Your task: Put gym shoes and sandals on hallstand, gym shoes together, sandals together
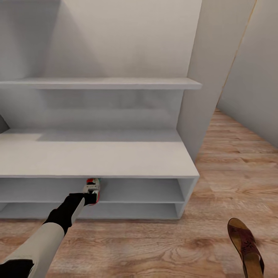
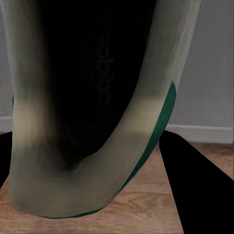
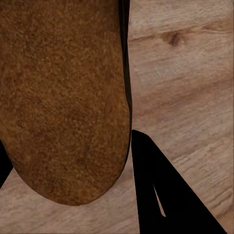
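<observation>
Head view shows the left gripper (image 1: 91, 197) pinching a gym shoe (image 1: 93, 187) at the front edge of the hallstand (image 1: 96, 158), at its upper open shelf. Right gripper (image 3: 73, 165) clamps a brown sandal (image 1: 245, 247) above the corridor floor (image 1: 162, 247).

A plain grey wall (image 1: 251, 77) rises at the right, with a pale skirting board (image 2: 204, 132) below.

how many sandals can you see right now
1: a brown sandal at the head view's lower right, over the corridor floor, close up in the right wrist view. The other may be hidden.
</observation>
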